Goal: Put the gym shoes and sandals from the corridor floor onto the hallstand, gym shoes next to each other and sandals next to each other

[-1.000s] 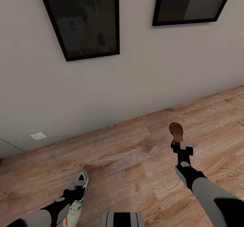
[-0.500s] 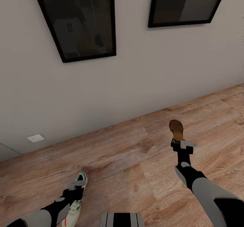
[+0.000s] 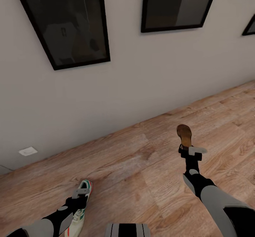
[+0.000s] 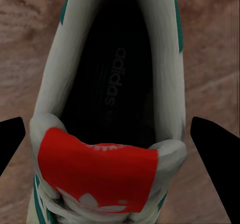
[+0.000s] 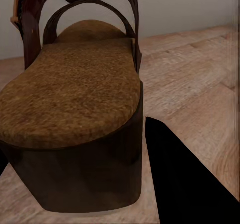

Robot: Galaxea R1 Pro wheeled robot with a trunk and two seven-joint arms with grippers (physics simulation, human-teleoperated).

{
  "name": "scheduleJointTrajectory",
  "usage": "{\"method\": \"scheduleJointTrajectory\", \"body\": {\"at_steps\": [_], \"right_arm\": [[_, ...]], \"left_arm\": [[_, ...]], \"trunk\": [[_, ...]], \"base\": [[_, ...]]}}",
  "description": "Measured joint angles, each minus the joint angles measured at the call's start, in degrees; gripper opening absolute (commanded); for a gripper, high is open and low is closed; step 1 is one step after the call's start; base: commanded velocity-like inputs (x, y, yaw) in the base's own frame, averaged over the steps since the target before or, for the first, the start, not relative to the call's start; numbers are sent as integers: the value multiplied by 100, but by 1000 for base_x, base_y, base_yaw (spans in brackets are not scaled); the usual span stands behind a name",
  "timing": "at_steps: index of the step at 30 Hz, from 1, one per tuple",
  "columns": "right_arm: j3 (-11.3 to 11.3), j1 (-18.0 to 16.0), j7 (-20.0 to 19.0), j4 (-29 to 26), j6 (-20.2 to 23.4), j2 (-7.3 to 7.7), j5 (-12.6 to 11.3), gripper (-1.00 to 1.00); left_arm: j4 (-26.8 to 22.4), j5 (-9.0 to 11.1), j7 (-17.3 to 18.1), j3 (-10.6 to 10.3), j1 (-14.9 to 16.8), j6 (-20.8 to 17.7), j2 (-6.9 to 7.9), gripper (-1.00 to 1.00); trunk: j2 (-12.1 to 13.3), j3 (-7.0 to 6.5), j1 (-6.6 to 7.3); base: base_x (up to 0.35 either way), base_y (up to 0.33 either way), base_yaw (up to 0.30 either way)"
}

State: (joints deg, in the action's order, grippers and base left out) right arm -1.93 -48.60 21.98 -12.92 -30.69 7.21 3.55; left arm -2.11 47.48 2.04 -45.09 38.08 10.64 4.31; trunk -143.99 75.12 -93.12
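The left hand (image 3: 80, 193) holds a gym shoe (image 3: 82, 204), its fingers closed on the shoe's sides. In the left wrist view the gym shoe (image 4: 112, 108) lies straight ahead of the hand, its dark opening and red tongue tab facing the camera, with a black fingertip (image 4: 216, 156) at each side of the upper. The shoe hangs just under the hand, heel pointing away from the arm, above the corridor floor (image 3: 141, 166).

The right hand (image 3: 190, 152) grips a sandal (image 3: 184, 135) by its heel end, so the sandal sticks out beyond the fingers, away from the arm. In the right wrist view the sandal (image 5: 75, 108) sits right against the hand, tan insole up, dark straps arching over the far end, and one black finger (image 5: 185, 179) lies alongside the heel block.

Beyond both hands a pale wall (image 3: 134, 77) rises from the floor, carrying dark framed pictures (image 3: 67, 24). A small white plate (image 3: 27, 151) sits low on the wall, beyond the left hand.
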Motion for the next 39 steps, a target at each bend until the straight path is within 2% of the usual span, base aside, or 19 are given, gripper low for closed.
{"method": "scheduleJointTrajectory", "body": {"at_steps": [13, 39], "right_arm": [[1, 0, 0, 0, -2, 0, -1, -100], [5, 0, 12, 58, -1, -9, -7, -100]], "left_arm": [[0, 0, 0, 0, -2, 0, 0, -100], [0, 0, 1, -6, 1, 0, 0, -100]], "trunk": [[0, -96, 0], [0, -140, 0]], "base": [[0, 0, -155], [0, 0, -7]]}}
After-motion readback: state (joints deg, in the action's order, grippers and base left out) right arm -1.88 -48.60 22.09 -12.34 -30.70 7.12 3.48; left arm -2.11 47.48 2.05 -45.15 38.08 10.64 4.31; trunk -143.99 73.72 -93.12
